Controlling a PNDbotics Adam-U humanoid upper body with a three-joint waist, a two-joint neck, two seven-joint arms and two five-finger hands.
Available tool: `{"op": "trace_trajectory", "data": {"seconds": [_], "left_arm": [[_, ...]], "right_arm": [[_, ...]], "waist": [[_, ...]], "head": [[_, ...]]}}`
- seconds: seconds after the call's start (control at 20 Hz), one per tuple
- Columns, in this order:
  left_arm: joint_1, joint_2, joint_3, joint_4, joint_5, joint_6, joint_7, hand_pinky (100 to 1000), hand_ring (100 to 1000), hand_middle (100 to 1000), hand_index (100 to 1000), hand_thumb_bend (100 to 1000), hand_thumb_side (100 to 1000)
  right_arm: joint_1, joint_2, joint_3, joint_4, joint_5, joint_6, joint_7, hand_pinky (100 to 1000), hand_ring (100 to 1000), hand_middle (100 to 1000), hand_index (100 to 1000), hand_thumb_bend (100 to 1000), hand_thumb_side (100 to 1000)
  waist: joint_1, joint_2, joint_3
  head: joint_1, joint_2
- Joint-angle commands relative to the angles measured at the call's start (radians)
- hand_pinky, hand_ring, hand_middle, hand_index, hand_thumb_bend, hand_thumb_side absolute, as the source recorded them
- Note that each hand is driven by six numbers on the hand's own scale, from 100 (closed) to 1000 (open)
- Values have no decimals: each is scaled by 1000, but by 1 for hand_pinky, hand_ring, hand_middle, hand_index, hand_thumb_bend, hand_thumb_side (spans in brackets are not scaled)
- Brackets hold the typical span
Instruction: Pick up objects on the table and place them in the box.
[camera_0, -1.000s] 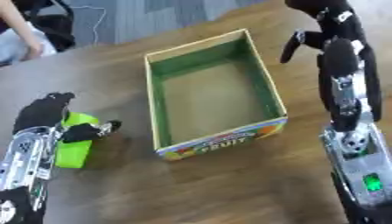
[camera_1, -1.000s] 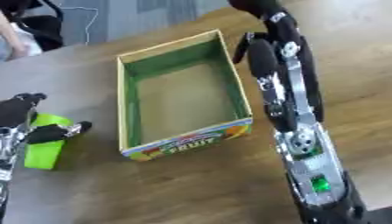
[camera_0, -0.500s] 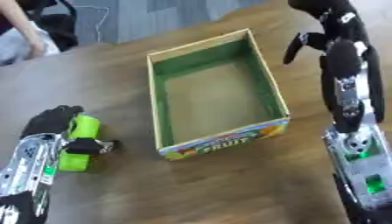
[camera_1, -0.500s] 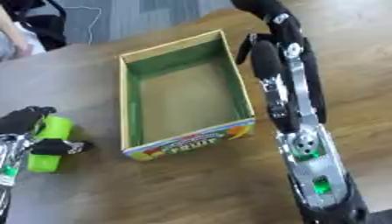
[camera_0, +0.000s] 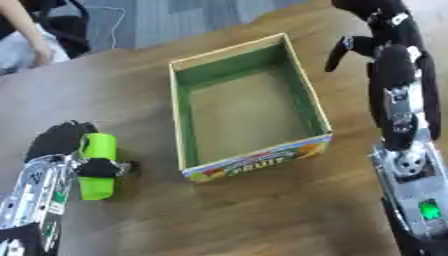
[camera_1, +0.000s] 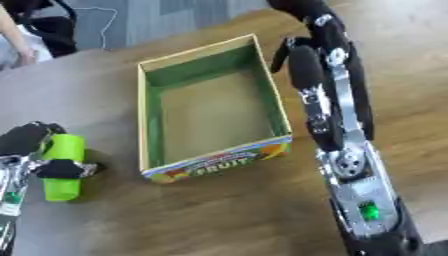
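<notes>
A lime-green cylinder lies at the left of the wooden table, with my left hand curled round it, fingers on its far side and thumb across its front. The open cardboard box with a green lining and a fruit print on its front wall stands in the middle; nothing shows inside it. My right hand is raised at the far right beyond the box's far right corner, fingers curled over and relaxed, holding nothing.
My right forearm runs down the right side of the table next to the box. A person sits at the far left edge beside a black chair. Bare wood stretches in front of the box.
My left hand has closed round the green cylinder, which now lies lengthwise in its grasp. The right arm has hardly moved.
</notes>
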Motion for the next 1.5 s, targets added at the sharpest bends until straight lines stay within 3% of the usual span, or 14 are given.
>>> {"op": "trace_trajectory", "data": {"seconds": [0.05,0.1,0.2,0.3,0.35,0.65,0.95,1.1,1.35,1.5], "left_arm": [[12,-9,-15,6,51,-11,116,100,338,419,555,231,100],[14,-11,-14,3,64,-9,170,100,331,411,545,215,100],[17,-14,-11,4,90,-1,275,100,233,310,400,100,100],[17,-19,-9,2,129,8,382,100,164,242,322,100,100],[14,-24,-8,-2,155,10,440,100,129,202,231,100,100],[2,-43,-5,31,298,-51,728,100,100,151,175,100,100],[-7,-56,8,49,459,-235,1037,100,100,126,165,100,100],[-22,-59,24,65,502,-301,1118,100,100,125,168,100,100],[-93,-12,61,-7,560,-319,1172,100,100,128,175,100,100],[-158,60,36,-63,724,-309,1157,100,100,134,178,100,100]], "right_arm": [[-12,-5,-3,-14,-3,2,-3,334,846,797,948,392,1000],[-12,-5,-3,-14,-2,2,-3,334,846,797,948,392,1000],[-11,-4,-4,-14,-2,2,-3,334,846,798,948,391,1000],[-11,-3,-6,-15,-2,3,-5,335,846,798,948,388,1000],[-11,-3,-6,-15,-2,3,-6,335,845,798,948,387,1000],[-8,-1,-7,-16,-2,3,-7,335,846,797,949,385,1000],[-5,0,-8,-16,-3,3,-7,333,846,798,950,384,1000],[-4,0,-8,-15,-4,3,-8,333,846,798,950,385,1000],[1,3,-9,-13,-3,4,-8,334,846,798,950,382,1000],[4,6,-7,-11,-4,4,-6,335,846,798,949,381,1000]], "waist": [[-12,-5,-1],[-13,-5,0],[-13,-5,0],[-13,-6,0],[-14,-6,1],[-13,-7,5],[-11,-6,11],[-12,-6,14],[-14,-16,18],[-14,-24,15]], "head": [[8,0],[8,0],[9,0],[9,0],[9,0],[9,0],[8,0],[6,0],[4,0],[9,0]]}}
